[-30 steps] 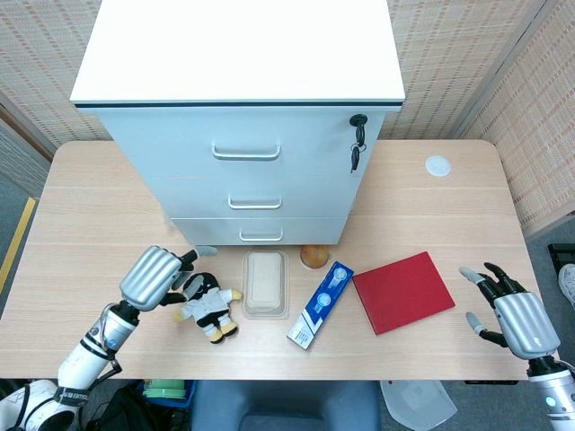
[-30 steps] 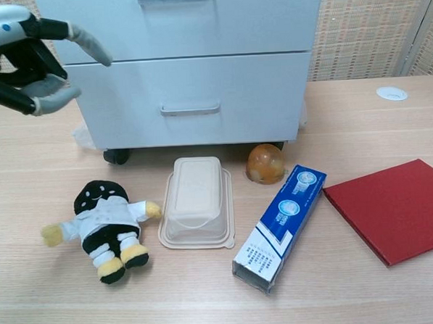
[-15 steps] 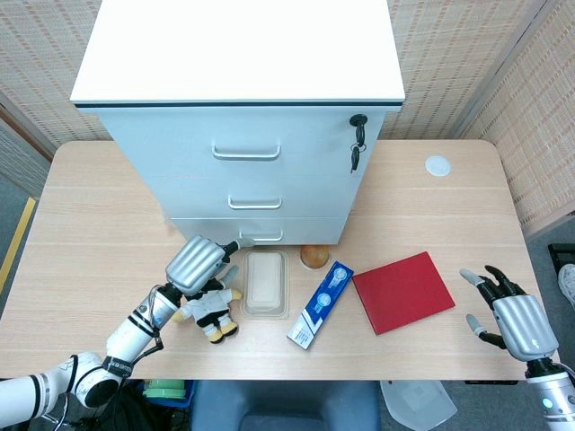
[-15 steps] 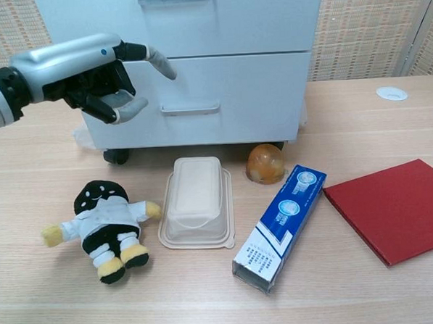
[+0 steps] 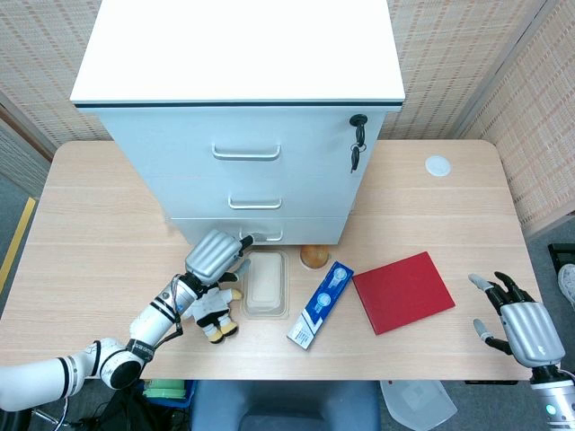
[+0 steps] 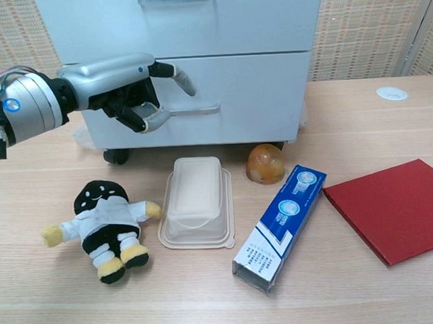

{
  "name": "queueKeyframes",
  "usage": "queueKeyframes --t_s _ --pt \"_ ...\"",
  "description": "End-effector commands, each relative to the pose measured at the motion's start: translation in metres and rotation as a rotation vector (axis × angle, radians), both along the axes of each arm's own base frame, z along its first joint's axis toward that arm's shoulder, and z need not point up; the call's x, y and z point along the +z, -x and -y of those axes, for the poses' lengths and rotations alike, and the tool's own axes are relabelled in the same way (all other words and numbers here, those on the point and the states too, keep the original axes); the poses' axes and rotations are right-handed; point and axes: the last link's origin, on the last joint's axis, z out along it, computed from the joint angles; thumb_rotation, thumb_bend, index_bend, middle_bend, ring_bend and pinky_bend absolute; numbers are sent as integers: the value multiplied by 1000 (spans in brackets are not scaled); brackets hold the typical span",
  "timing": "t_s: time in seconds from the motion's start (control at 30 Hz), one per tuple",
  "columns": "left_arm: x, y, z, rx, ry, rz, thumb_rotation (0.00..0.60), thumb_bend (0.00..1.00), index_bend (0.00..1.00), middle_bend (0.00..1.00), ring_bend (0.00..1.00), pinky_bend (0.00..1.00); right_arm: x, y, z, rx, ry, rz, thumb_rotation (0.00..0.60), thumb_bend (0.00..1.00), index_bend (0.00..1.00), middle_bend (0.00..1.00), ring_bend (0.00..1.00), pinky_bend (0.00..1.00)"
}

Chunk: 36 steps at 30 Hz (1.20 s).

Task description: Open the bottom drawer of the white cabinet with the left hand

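Observation:
The white cabinet [image 5: 243, 54] stands at the back middle of the table, with all three drawers closed. Its bottom drawer [image 6: 256, 94] has a slim bar handle [image 6: 195, 109]. My left hand [image 6: 129, 83] hovers just left of that handle, one finger stretched toward the drawer front and the others curled, the thumb tip close under the handle's left end. It holds nothing. In the head view the left hand [image 5: 216, 254] sits below the drawer handle [image 5: 261, 236]. My right hand [image 5: 521, 323] hangs over the table's front right corner, fingers spread and empty.
A plush toy [image 6: 107, 226] lies under the left arm. Beside it are a lidded plastic container [image 6: 197, 201], an orange ball [image 6: 265, 163], a blue box [image 6: 281, 217] and a red book [image 6: 397, 207]. Keys [image 5: 357, 144] hang from the cabinet lock. A white disc [image 5: 437, 165] sits back right.
My left hand has travelled right and forward from the table's left side to the bottom drawer's handle. The right hand has drifted slightly back toward the table edge.

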Motion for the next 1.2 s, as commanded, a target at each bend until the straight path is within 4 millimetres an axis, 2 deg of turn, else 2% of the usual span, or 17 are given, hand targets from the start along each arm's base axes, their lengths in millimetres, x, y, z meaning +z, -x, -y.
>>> queueKeyframes --t_s 0.03,0.53,1.2 --pt "-5 0 -3 10 7 -10 600 500 228 905 978 992 1 1 -1 -2 3 2 600 306 162 281 237 320" --pt "-18 2 -14 43 -25 -71 600 500 229 906 978 992 5 9 -7 -33 22 11 600 306 162 281 237 320" --pt "-21 1 -2 57 -59 -120 600 500 243 906 979 993 6 9 -7 -31 21 16 600 306 162 281 237 320"
